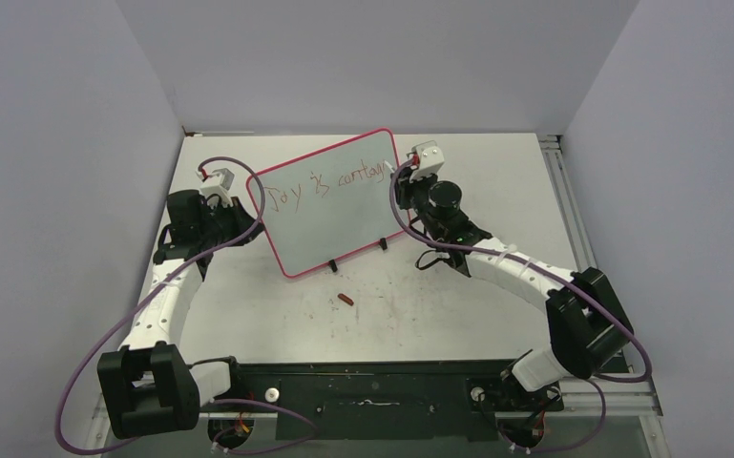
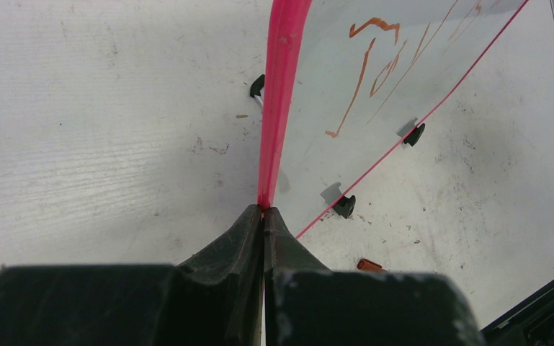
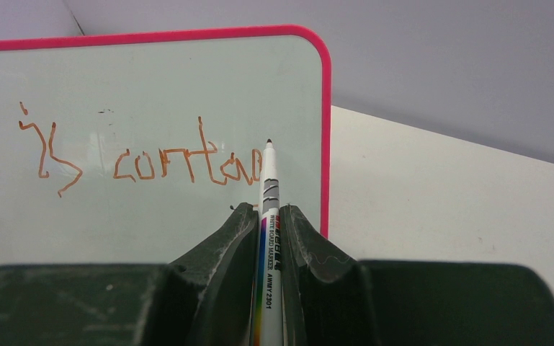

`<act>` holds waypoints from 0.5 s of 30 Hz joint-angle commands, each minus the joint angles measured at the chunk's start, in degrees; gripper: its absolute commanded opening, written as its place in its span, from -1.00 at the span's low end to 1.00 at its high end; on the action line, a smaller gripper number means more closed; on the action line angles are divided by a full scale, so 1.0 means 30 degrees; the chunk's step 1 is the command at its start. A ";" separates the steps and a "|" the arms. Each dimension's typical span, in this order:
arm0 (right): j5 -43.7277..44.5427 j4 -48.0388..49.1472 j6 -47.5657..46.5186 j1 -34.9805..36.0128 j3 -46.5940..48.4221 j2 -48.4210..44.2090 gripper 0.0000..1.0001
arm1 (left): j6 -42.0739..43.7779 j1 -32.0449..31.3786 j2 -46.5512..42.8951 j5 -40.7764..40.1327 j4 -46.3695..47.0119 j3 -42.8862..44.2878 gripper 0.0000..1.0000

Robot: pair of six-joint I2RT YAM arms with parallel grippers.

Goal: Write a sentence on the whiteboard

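The whiteboard [image 1: 334, 224] stands on its two black feet [image 1: 332, 266] toward the far middle of the desk [image 1: 496, 296], its face turned to the near side. The left claw [image 2: 263, 216] is pinched shut on the thin pink frame at the board's left edge. The right claw [image 3: 266, 216] is closed around a white marker [image 3: 269, 187], whose tip points at the board just past the last letter; whether the tip touches the surface cannot be told. The sentence [image 3: 180, 169] reads "Joy is contag" so far and ends close beside the right frame, so the likeliest trouble is lack of room: the letters not yet written could crowd together, run onto the frame or come off the board altogether unless they shrink or drop to a lower line. The left grip is narrow and holds one edge only, while the marker presses near the opposite edge, so a firm stroke could swing the board about that pinch, slide the feet on the desk or tip it backwards, leaving gaps or skewed strokes. Too light a touch would give broken lines. The marker sits in a slim groove and could twist or slip under side load. A small reddish-brown piece [image 1: 346, 301], perhaps the cap, lies loose on the desk nearer the arms and could be knocked.
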 commanded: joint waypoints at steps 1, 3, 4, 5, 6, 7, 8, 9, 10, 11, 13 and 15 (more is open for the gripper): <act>0.0127 0.1304 -0.0165 0.0042 0.0938 0.0390 -0.89 | 0.0136 -0.0164 -0.0354 0.0095 0.0141 0.0716 -1.00; 0.0088 0.1384 -0.0135 0.0022 0.1003 0.0467 -0.89 | 0.0137 -0.0188 -0.0352 0.0086 0.0126 0.0715 -1.00; 0.0086 0.1387 -0.0145 0.0040 0.1019 0.0522 -0.89 | 0.0137 -0.0190 -0.0354 0.0086 0.0128 0.0715 -1.00; 0.0086 0.1403 -0.0135 0.0024 0.1046 0.0559 -0.89 | 0.0137 -0.0183 -0.0310 0.0090 0.0143 0.0715 -1.00; 0.0086 0.1423 -0.0134 0.0022 0.1053 0.0615 -0.89 | 0.0122 -0.0189 -0.0308 0.0105 0.0155 0.0715 -1.00; 0.0104 0.1447 -0.0112 0.0029 0.1087 0.0647 -0.89 | 0.0131 -0.0190 -0.0323 0.0111 0.0139 0.0737 -1.00; 0.0103 0.1476 -0.0106 0.0022 0.1099 0.0684 -0.89 | 0.0121 -0.0183 -0.0324 0.0115 0.0140 0.0725 -1.00; 0.0103 0.1501 -0.0123 0.0025 0.1119 0.0711 -0.89 | 0.0135 -0.0189 -0.0325 0.0116 0.0140 0.0742 -1.00; 0.0114 0.1530 -0.0114 0.0022 0.1128 0.0747 -0.89 | 0.0115 -0.0165 -0.0325 0.0130 0.0140 0.0740 -1.00; 0.0159 0.1523 -0.0106 0.0021 0.1130 0.0775 -0.89 | 0.0119 -0.0187 -0.0317 0.0143 0.0155 0.0722 -1.00; 0.0163 0.1556 -0.0105 0.0029 0.1159 0.0822 -0.89 | 0.0118 -0.0179 -0.0309 0.0149 0.0136 0.0716 -1.00; 0.0183 0.1558 -0.0128 0.0007 0.1181 0.0879 -0.89 | 0.0127 -0.0190 -0.0325 0.0149 0.0157 0.0715 -1.00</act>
